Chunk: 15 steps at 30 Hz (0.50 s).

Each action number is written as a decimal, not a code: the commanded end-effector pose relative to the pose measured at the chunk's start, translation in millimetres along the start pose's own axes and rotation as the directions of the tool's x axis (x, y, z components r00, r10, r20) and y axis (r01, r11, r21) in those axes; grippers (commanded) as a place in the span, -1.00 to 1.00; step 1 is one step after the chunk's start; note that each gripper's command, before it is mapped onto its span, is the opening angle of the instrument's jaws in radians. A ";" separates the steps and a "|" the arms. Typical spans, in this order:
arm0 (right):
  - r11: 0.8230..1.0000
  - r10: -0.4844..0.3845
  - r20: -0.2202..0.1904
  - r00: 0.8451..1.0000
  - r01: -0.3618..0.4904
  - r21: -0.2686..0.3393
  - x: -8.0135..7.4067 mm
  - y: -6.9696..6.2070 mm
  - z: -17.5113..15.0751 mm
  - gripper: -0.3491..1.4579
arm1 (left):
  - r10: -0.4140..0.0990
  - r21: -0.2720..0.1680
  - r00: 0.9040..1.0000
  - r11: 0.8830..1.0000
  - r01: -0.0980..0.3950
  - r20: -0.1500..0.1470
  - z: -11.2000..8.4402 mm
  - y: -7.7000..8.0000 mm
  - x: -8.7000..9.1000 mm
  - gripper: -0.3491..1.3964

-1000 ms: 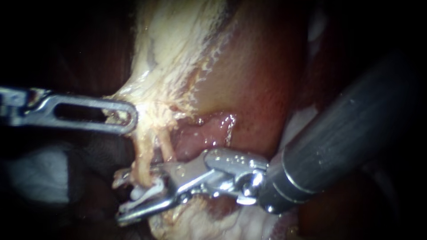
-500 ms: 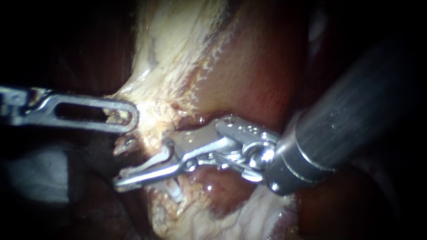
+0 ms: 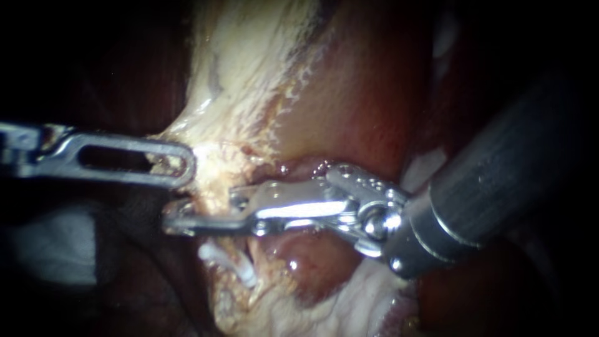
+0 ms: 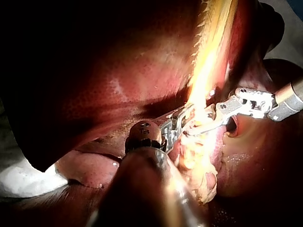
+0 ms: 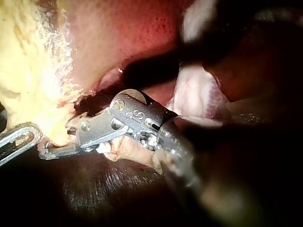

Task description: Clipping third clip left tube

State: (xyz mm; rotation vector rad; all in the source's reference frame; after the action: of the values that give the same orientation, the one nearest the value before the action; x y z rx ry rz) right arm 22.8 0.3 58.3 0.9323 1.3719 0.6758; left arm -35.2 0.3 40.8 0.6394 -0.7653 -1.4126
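Nearest the endoscope, the right instrument (image 3: 173,221) reaches in with its thick dark shaft slanting down to a bright wrist joint. Its thin jaws are pressed almost together across the pale tube (image 3: 212,198), gripping it from both sides. Just below those jaws a white clip (image 3: 244,271) sits on the tube. Beyond the tube, the left instrument (image 3: 184,163) lies level, its slotted jaws closed on fatty tissue (image 3: 218,153) above the tube. Both wrist views show that grip up close and the dark liver (image 4: 94,71) behind the tube.
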 end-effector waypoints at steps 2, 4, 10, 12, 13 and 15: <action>1.000 0.000 0.028 1.000 0.001 -0.008 -0.4 0.3 0.0 -1.00 | 0.000 0.000 1.000 1.000 0.000 0.000 0.0 0.0 0.0 -1.00; 1.000 0.004 0.032 0.999 -0.004 -0.006 -0.6 0.4 0.2 -1.00 | 0.000 0.000 1.000 1.000 0.000 0.000 0.0 0.0 0.0 -1.00; 1.000 0.003 0.035 0.999 -0.003 0.003 -0.6 0.2 0.5 -1.00 | 0.000 0.000 1.000 1.000 0.000 0.000 0.0 0.0 0.0 -1.00; 1.000 0.009 0.035 0.999 -0.009 0.006 -0.7 0.2 0.5 -1.00 | 0.000 0.000 1.000 1.000 0.000 0.000 0.0 0.0 0.0 -1.00; 1.000 0.009 0.036 0.999 -0.009 0.009 -0.7 0.2 0.5 -1.00 | 0.000 0.000 1.000 1.000 0.000 0.000 0.0 0.0 0.0 -1.00; 1.000 0.009 0.036 0.999 -0.009 0.009 -0.7 0.3 0.5 -1.00 | 0.000 0.000 1.000 1.000 0.000 0.000 0.0 0.0 0.0 -1.00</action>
State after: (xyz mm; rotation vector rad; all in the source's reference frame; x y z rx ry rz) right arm 23.2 -0.3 58.9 0.9556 1.3401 0.6556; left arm -35.2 0.3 40.8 0.6393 -0.7652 -1.4129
